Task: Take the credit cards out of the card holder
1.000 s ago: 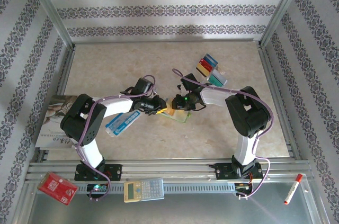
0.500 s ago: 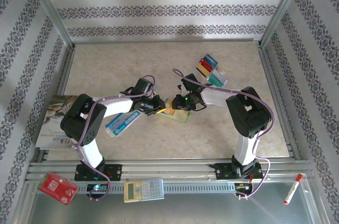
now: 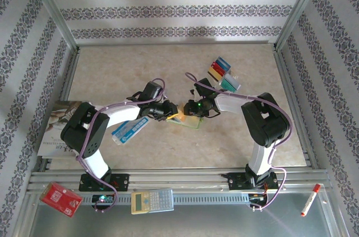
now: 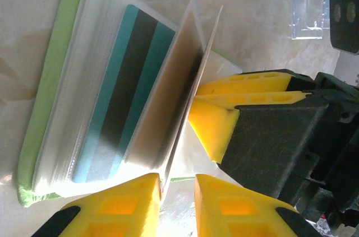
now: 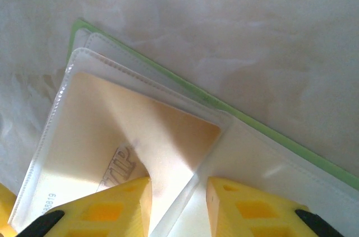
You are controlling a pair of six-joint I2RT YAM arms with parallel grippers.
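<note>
A raised sleeve (image 4: 189, 77) of the holder (image 4: 53, 86) is straddled by the narrowly parted jaws of the left gripper (image 4: 178, 198), a teal card (image 4: 123, 97) lying lengthwise ahead-left; the right gripper (image 5: 179, 206) is parted likewise.

In the middle of the frame, the left hand (image 3: 170, 112) and the right hand (image 3: 192, 109) meet almost tip to tip over the green wallet (image 3: 192, 124) on the bench (image 3: 123, 69). Coloured cards (image 3: 223, 74) lie fanned toward the upper right, well apart from the wallet. A blue-and-white packet (image 3: 129, 130) lies just below the left forearm.
</note>
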